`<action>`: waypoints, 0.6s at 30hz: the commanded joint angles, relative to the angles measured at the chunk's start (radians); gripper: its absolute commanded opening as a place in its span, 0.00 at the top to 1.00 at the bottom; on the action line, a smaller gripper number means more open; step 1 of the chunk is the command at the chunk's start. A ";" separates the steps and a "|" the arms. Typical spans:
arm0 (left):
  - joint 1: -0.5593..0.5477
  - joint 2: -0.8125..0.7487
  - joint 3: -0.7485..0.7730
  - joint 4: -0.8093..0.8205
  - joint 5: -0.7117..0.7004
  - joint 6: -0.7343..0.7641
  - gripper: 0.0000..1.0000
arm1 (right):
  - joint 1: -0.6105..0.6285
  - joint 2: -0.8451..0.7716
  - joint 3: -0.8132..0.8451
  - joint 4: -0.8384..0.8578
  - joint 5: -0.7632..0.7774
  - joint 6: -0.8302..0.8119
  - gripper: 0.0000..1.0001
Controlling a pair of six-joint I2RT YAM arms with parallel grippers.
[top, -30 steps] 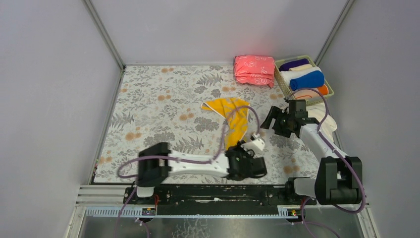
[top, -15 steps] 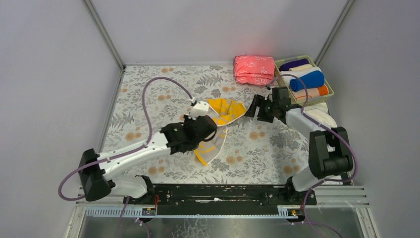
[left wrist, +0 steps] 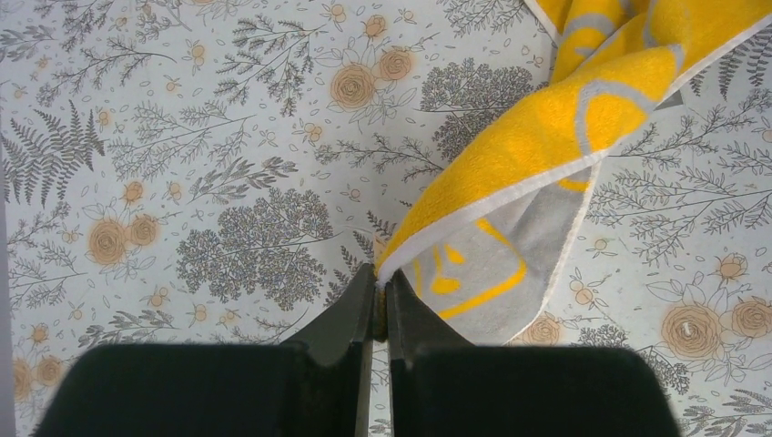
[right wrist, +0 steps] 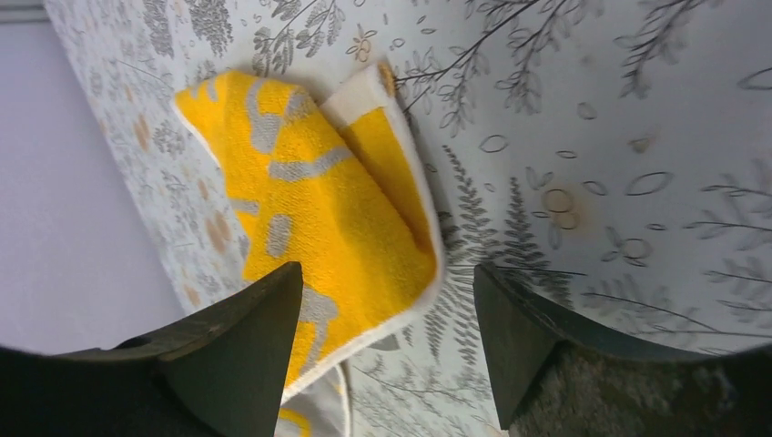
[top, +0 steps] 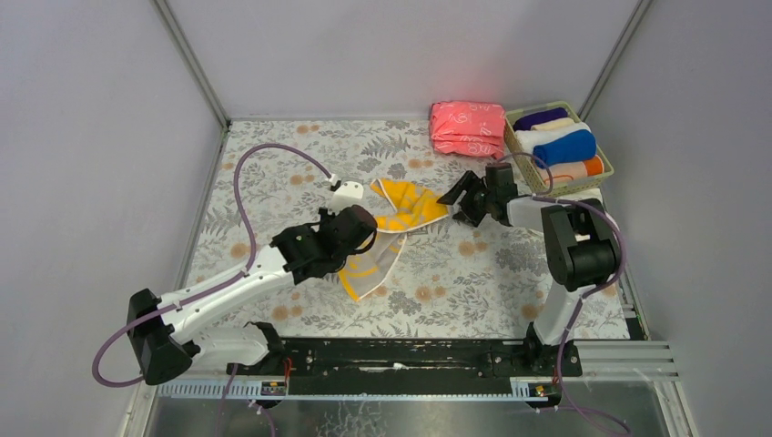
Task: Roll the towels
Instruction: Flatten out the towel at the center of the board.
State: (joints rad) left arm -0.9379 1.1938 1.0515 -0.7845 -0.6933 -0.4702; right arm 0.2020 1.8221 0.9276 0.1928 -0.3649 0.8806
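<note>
The yellow towel with white print [top: 391, 228] lies crumpled mid-mat, one end trailing down with its pale underside showing. My left gripper [top: 344, 238] is shut on a white-edged corner of this towel [left wrist: 510, 164], lifted off the mat, as the left wrist view [left wrist: 380, 296] shows. My right gripper [top: 462, 202] is open just right of the towel's far end, empty; in the right wrist view [right wrist: 387, 300] the towel's folded edge [right wrist: 309, 228] lies between and ahead of the fingers. Rolled towels, among them a royal blue one [top: 564, 146], sit in the basket [top: 603, 155].
A folded pink stack with white pattern [top: 467, 128] lies at the back, left of the basket. A cream-white cloth [top: 596, 205] lies below the basket by the right arm. The floral mat [top: 273, 182] covers the table; grey walls enclose it.
My left arm has swung up and left, dragging the yellow towel's corner with it. My right gripper has moved left and back toward the towel's far end.
</note>
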 commanded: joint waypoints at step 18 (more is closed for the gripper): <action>0.385 0.099 0.294 0.150 0.031 0.241 1.00 | 0.011 -0.010 0.409 -0.118 0.107 -0.019 1.00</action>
State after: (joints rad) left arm -0.6563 1.2625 1.1942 -0.7654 -0.6540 -0.3546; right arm 0.2535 1.9289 1.1282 0.1986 -0.3283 1.0164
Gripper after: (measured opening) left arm 0.022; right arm 0.024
